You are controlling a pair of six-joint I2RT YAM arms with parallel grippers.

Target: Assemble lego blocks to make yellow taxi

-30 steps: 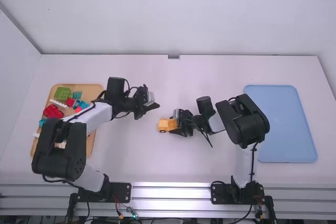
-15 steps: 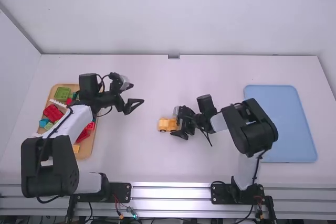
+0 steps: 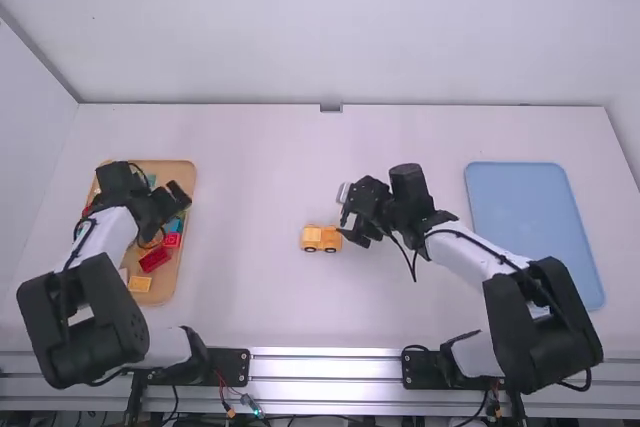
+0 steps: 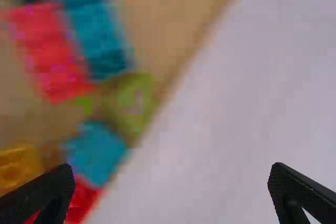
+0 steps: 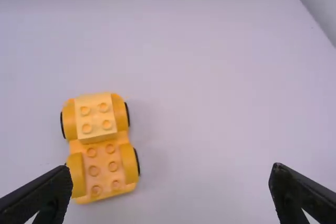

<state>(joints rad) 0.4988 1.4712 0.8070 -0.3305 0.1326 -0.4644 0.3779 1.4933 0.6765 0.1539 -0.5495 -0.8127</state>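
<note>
1. One block [image 5: 96, 125] seated on car [image 3: 321, 238], mid-worktop [image 3: 250, 297].
2. Left claw [image 4: 171, 167] open over tray [image 3: 170, 275]; right claw [image 5: 172, 167] open near car.
3. Judged partway: wheeled lower part done, upper part likely left.

A white table [image 3: 250, 317] meets plain pale walls [image 3: 330, 27] under even light.

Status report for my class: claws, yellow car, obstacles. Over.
Left claw open, at tray. Right claw open, near yellow car. Car upright, ungripped. Assorted blocks crowd tray.
</note>
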